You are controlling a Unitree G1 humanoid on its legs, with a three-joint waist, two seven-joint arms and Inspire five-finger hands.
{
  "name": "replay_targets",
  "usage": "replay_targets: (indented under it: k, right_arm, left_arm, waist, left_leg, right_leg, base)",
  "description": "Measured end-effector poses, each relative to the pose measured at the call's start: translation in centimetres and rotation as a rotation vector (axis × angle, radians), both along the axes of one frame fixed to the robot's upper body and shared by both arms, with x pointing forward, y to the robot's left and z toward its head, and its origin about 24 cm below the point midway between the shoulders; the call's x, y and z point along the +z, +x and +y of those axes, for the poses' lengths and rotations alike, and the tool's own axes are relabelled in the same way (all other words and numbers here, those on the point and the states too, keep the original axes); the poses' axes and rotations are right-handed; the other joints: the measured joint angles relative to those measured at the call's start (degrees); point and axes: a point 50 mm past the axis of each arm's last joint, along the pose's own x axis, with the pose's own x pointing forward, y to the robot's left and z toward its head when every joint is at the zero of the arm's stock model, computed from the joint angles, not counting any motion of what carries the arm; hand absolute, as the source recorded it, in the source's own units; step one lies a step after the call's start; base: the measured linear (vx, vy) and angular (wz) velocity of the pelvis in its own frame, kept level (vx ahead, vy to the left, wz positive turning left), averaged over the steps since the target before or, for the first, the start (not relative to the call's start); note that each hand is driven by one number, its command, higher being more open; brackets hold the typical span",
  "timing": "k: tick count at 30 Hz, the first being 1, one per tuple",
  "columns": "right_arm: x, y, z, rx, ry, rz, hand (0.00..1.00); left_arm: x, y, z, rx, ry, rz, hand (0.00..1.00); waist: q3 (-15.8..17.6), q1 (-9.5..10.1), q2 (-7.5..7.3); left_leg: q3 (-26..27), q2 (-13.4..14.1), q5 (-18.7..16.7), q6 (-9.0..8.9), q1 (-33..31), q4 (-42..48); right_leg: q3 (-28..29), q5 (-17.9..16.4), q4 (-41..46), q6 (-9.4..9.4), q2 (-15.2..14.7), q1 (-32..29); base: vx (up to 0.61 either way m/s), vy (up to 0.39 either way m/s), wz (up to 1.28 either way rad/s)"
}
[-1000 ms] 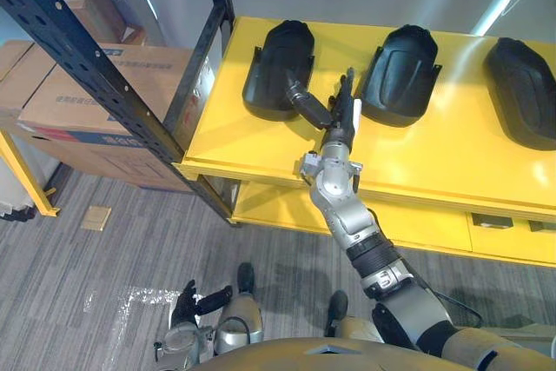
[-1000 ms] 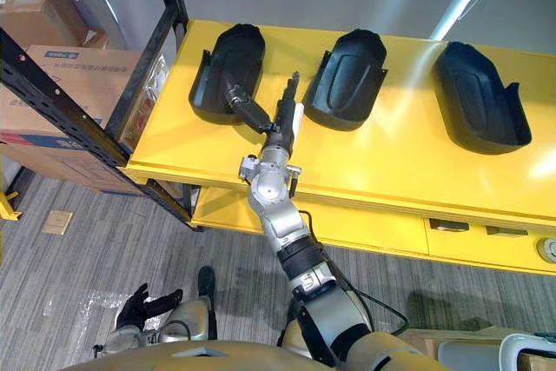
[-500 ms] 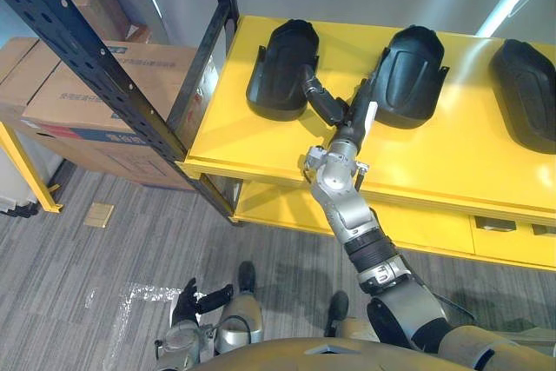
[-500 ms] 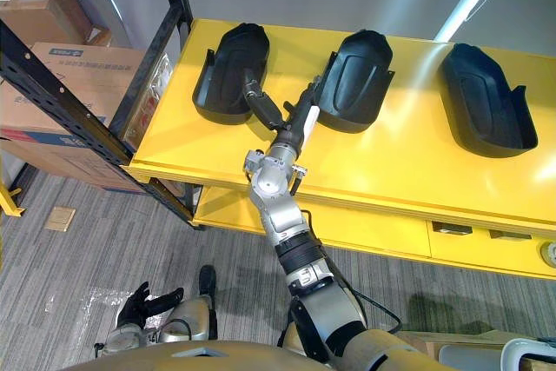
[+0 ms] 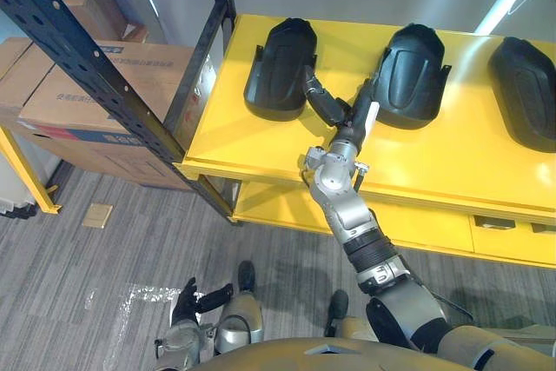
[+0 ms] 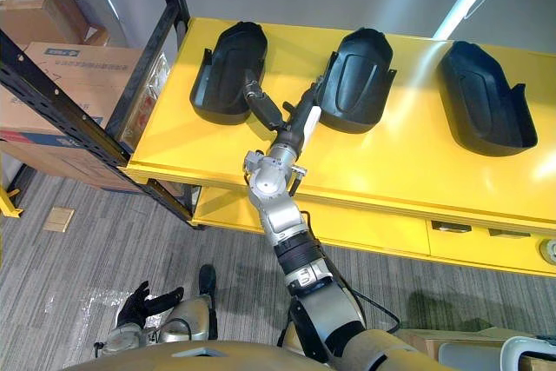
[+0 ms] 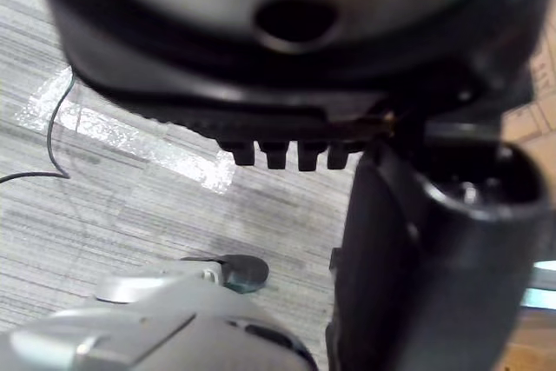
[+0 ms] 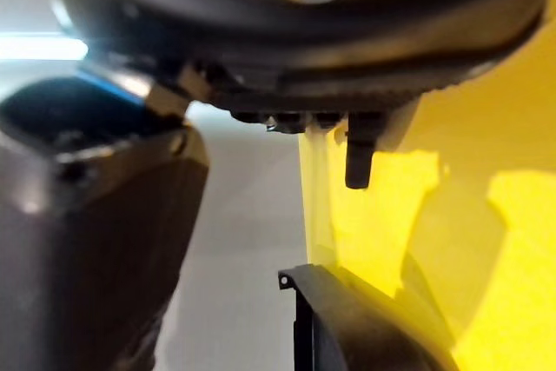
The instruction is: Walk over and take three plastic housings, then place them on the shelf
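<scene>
Right hand [image 5: 346,126]: spread wide, empty, fingers straight, tips at the middle housing [image 5: 415,62].
Others: left housing [image 5: 280,67] and right housing [image 5: 526,93] also lie on the table [image 5: 252,136].
Left hand [image 5: 193,300]: relaxed, hanging low.
Do well: probably hook the fingers over the rim and close the thumb before lifting.

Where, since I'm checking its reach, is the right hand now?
In the head views, the right hand is stretched over the yellow bench, between the left housing and the middle housing, its straight fingers at the middle one's near-left edge.
</scene>
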Motion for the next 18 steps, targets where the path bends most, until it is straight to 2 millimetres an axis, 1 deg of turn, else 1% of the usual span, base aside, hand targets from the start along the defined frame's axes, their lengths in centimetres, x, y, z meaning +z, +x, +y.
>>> replay_targets:
  k: [6,7,18]
  right_arm:
    - [-0.03,-0.12,0.13,-0.025,0.013,0.007,1.0]
    - [-0.03,-0.13,0.1,-0.033,0.015,0.007,1.0]
    - [0.21,-0.26,0.01,-0.076,-0.001,0.005,1.0]
  left_arm:
    - [0.02,0.02,0.05,0.003,0.006,0.0,1.0]
    - [0.03,0.03,0.06,0.004,0.007,-0.001,1.0]
    - [0.13,0.34,0.18,0.006,0.016,-0.007,1.0]
  waist:
    - [0.2,0.01,-0.1]
    - [0.3,0.0,-0.11]
    - [1.2,-0.01,-0.48]
  left_leg:
    - [0.2,0.0,-0.2,0.01,0.5,0.0]
    - [0.2,0.0,-0.2,0.02,0.5,0.0]
    - [0.4,-0.2,-0.2,0.31,0.7,0.0]
  right_leg:
    - [0.3,-0.6,0.7,0.02,-0.1,0.0]
    - [0.3,-1.0,1.0,0.26,-0.2,0.0]
    - [0.4,-1.0,1.0,0.21,-0.3,0.1]
  base:
    - [0.0,0.0,0.0]
    - [0.0,0.0,0.0]
    - [0.0,0.0,0.0]
